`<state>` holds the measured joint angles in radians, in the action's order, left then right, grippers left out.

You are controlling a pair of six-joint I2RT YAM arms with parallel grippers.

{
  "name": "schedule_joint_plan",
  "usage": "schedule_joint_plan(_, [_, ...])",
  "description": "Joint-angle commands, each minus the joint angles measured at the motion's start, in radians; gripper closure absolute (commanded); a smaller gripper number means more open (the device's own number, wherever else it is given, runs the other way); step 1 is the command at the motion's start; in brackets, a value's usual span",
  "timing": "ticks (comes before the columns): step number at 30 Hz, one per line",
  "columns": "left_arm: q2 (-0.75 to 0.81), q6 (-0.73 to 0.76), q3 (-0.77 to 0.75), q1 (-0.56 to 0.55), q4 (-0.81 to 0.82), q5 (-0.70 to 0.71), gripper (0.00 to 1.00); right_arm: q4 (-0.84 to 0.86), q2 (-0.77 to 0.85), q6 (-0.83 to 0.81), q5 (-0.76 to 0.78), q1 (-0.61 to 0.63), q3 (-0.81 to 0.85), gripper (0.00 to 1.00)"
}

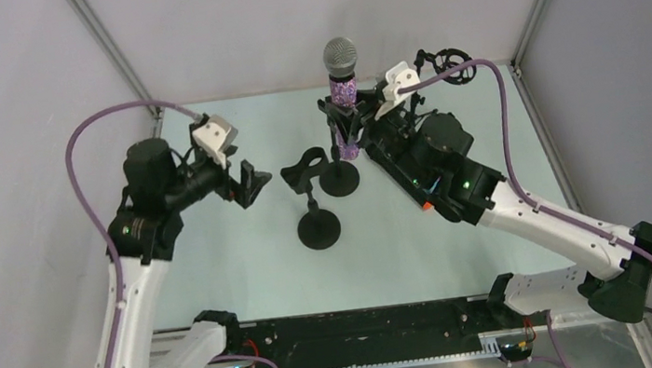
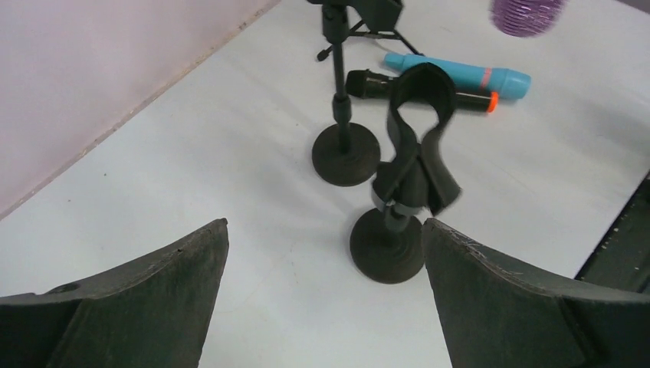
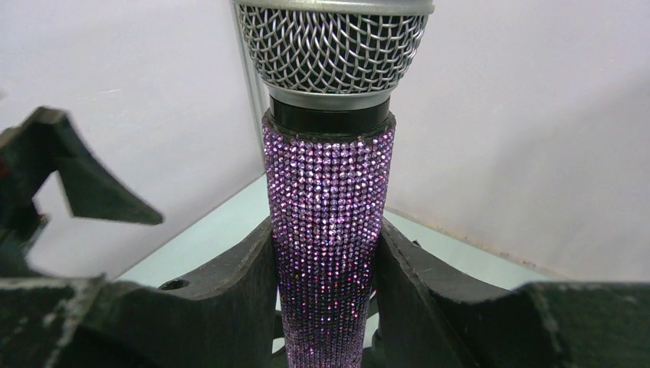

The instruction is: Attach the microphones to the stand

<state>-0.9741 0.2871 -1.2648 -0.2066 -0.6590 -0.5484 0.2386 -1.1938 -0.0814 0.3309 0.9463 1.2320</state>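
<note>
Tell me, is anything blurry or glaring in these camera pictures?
Top view: even light, no harsh shadows on the table. Left wrist view: the left claw looms large and dark near the lens. Right wrist view: the purple microphone sparkles with tiny highlights, in sharp focus.

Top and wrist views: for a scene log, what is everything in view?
purple glittery microphone with silver mesh head: one, upright between the right jaws
plain teal microphone: one, lying beyond the stands
black microphone with orange end: one, lying beside it
black round-base stands: two, mid-table, nearer clip empty
black ring-topped stand: one, far right
pale table: one, underneath
left jaws: black, open, empty
right jaws: black, shut on the purple microphone
</note>
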Motion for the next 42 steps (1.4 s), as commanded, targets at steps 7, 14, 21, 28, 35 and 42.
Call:
schedule_joint_plan(7, [0.202,-0.046,0.221,-0.167,0.140,0.080,0.00,0.068,-0.065,0.013,-0.089,-0.048,0.096,1.00])
schedule_joint_plan(14, [0.183,-0.053,0.337,-0.240,0.325,0.114,0.00,0.131,-0.110,-0.002,-0.138,-0.040,0.120,1.00])
schedule_joint_plan(21, [0.149,0.008,0.425,-0.240,0.474,0.122,0.00,0.146,-0.119,0.001,-0.172,-0.036,0.134,1.00])
schedule_joint_plan(28, [0.131,-0.029,0.453,-0.240,0.609,0.118,0.00,0.156,-0.114,0.005,-0.205,-0.035,0.137,1.00])
schedule_joint_plan(35, [0.136,-0.037,0.482,-0.240,0.633,0.092,0.00,0.157,-0.132,0.014,-0.217,-0.035,0.138,1.00])
schedule_joint_plan(42, [0.141,-0.038,0.491,-0.240,0.631,0.080,0.03,0.173,-0.159,0.003,-0.217,-0.022,0.138,1.00])
